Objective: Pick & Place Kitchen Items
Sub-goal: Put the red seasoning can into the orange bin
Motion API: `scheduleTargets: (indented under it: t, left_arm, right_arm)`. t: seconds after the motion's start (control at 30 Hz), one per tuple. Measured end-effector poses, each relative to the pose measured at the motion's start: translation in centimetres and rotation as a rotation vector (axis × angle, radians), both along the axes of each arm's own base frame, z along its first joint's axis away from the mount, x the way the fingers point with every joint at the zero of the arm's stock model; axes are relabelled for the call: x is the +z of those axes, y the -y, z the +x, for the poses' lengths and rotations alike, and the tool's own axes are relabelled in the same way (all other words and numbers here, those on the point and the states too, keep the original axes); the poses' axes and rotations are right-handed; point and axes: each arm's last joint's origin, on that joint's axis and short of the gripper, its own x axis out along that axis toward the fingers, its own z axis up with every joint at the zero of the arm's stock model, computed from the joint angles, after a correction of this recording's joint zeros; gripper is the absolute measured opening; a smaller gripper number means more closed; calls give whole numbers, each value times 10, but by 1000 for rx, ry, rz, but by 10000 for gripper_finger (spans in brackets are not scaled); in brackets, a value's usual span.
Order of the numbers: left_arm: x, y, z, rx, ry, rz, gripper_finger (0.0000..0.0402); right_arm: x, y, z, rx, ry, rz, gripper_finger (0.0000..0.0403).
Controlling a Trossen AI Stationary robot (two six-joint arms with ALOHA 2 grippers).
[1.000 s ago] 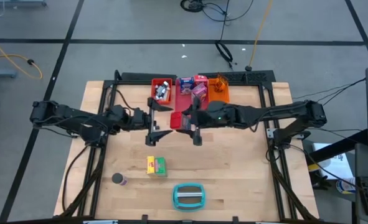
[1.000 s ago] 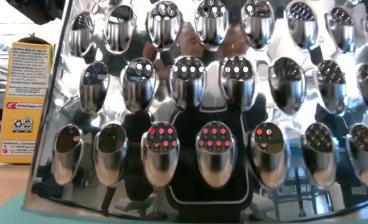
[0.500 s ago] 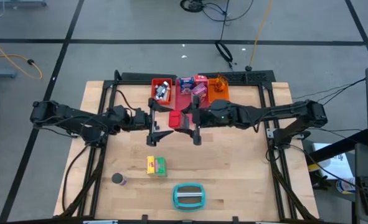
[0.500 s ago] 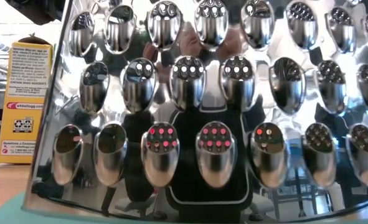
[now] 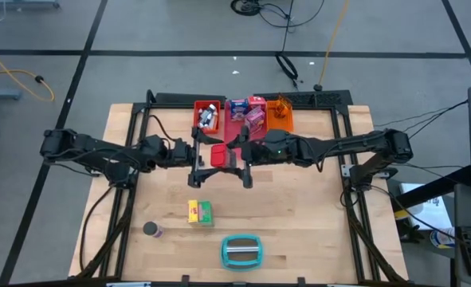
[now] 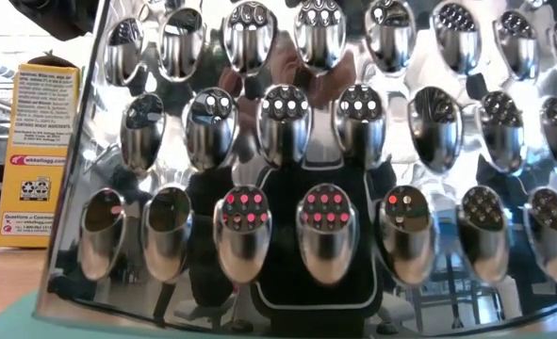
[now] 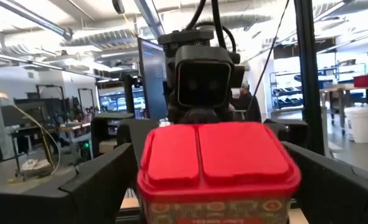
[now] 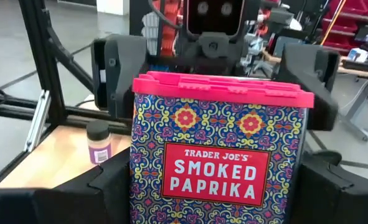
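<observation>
Since a second ago my right gripper (image 5: 229, 159) has carried the red-lidded paprika tin (image 5: 217, 154) leftward until it sits between the spread fingers of my left gripper (image 5: 197, 158), both above the surface, so I judge a handover imminent.
</observation>
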Motion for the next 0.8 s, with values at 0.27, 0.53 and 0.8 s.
scheduleTargets:
  t: [0.27,0.53,0.8]
  left_arm:
    - [-2,0,1,1,-5,-4,339]
    - [-2,0,1,-9,-6,2,284]
    - [-2,0,2,-9,-9,3,284]
  right_arm:
    - [0,2,0,-6,-4,4,287]
    - [-1,4,0,-19,-15,-1,289]
    - [-2,6,-1,-20,-25,0,316]
